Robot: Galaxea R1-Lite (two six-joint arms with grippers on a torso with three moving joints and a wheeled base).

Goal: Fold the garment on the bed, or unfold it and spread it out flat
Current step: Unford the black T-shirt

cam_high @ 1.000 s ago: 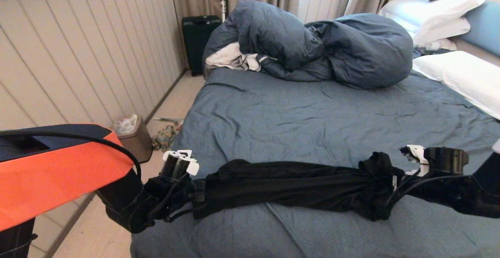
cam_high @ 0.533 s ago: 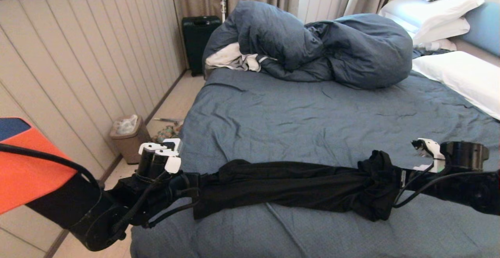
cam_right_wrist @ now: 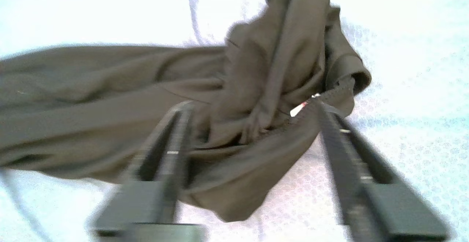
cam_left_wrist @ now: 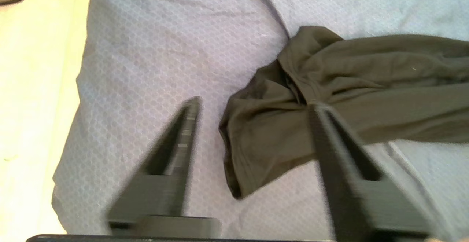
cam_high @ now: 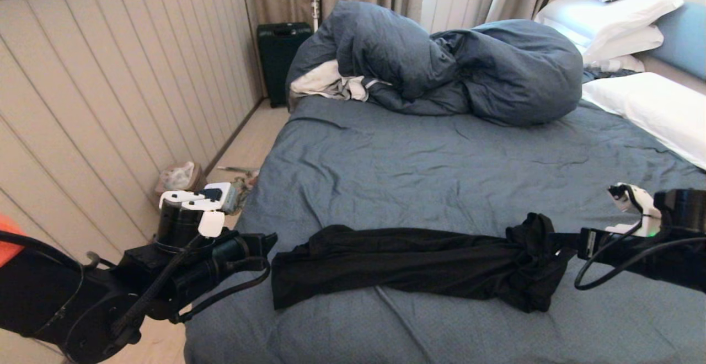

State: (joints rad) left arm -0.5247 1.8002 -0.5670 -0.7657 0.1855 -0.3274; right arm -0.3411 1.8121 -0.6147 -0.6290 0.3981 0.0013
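Across the lower middle of the head frame, the shirt [cam_high: 419, 262] lies on the bed [cam_high: 441, 171] as a long black rope of cloth, stretched left to right, with a bunched knot at its right end. No print or lettering shows.

At lower left, the left gripper [cam_high: 266, 248] sits just off the shirt's left end, a narrow strip of blue sheet between them. In its wrist view the left gripper [cam_left_wrist: 253, 104] has its fingers [cam_left_wrist: 187, 124] spread wide apart — nothing is between them but sheet and the loose end of the shirt [cam_left_wrist: 329, 99] lying beyond the tips.

At the right edge, the right gripper [cam_high: 573, 241] points at the knotted end. In its wrist view the right gripper [cam_right_wrist: 253, 104] also stands spread, its two fingers [cam_right_wrist: 172, 146] either side of the bunched cloth [cam_right_wrist: 263, 88]; one tip seems to touch a hem near a small white tag [cam_right_wrist: 298, 109], though blur leaves that uncertain.

In the upper middle, a rumpled duvet [cam_high: 441, 60] is heaped on the bed, with white pillows [cam_high: 645, 105] at upper right. A dark suitcase [cam_high: 281, 55] stands by the wall at top, a bin [cam_high: 179, 179] on the floor at left.
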